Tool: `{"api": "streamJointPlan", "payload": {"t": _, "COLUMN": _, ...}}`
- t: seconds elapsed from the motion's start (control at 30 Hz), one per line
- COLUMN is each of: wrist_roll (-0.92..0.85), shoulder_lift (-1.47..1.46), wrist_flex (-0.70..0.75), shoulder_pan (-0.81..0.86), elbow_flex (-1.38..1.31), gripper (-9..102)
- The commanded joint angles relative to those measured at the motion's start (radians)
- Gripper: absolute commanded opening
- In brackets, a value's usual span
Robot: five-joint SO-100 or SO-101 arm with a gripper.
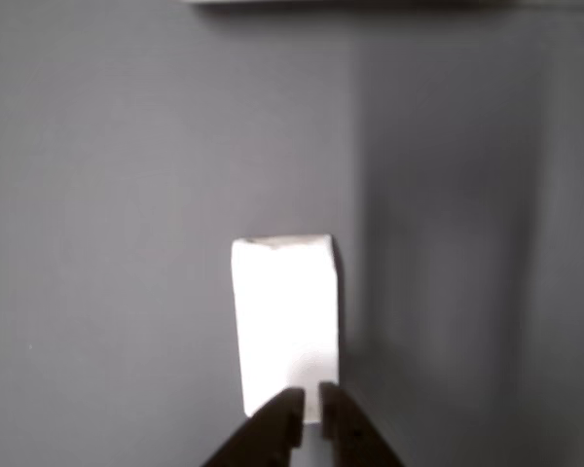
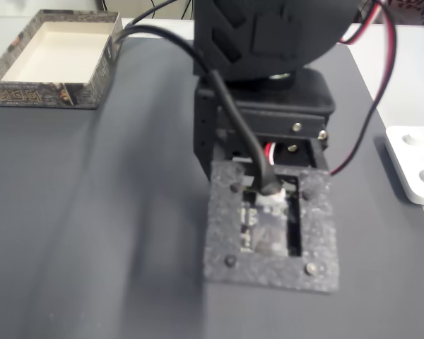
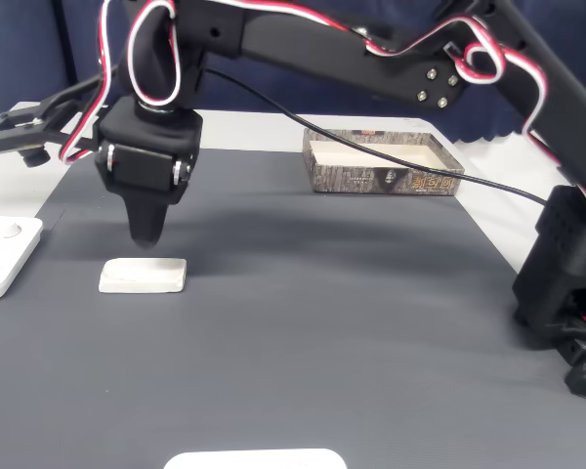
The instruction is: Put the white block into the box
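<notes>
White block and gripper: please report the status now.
Gripper nearly shut, above the near end of the white block, holding nothing. Block flat on the grey mat, not in the box. Nothing lies between them.

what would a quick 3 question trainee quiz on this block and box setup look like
1. True or false: the white block already lies inside the box.
2. In the fixed view from the side, where is the gripper relative to the block? A) just above it B) inside the box C) beside the white device
3. Fill in: in the other view the gripper's fingertips look nearly ____.

Key
1. False: the block lies flat on the dark mat, far from the box.
2. A
3. closed, with only a narrow gap between them.
</notes>
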Motion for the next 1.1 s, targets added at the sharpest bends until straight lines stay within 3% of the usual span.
{"api": "streamJointPlan", "payload": {"t": 0.0, "wrist_roll": 0.054, "shoulder_lift": 0.020, "wrist_flex": 0.002, "shoulder_pan": -0.002, "elbow_flex": -0.066, "gripper": -2}}
{"api": "streamJointPlan", "payload": {"t": 1.07, "wrist_roll": 0.140, "shoulder_lift": 0.026, "wrist_flex": 0.011, "shoulder_pan": 0.026, "elbow_flex": -0.084, "gripper": -2}}
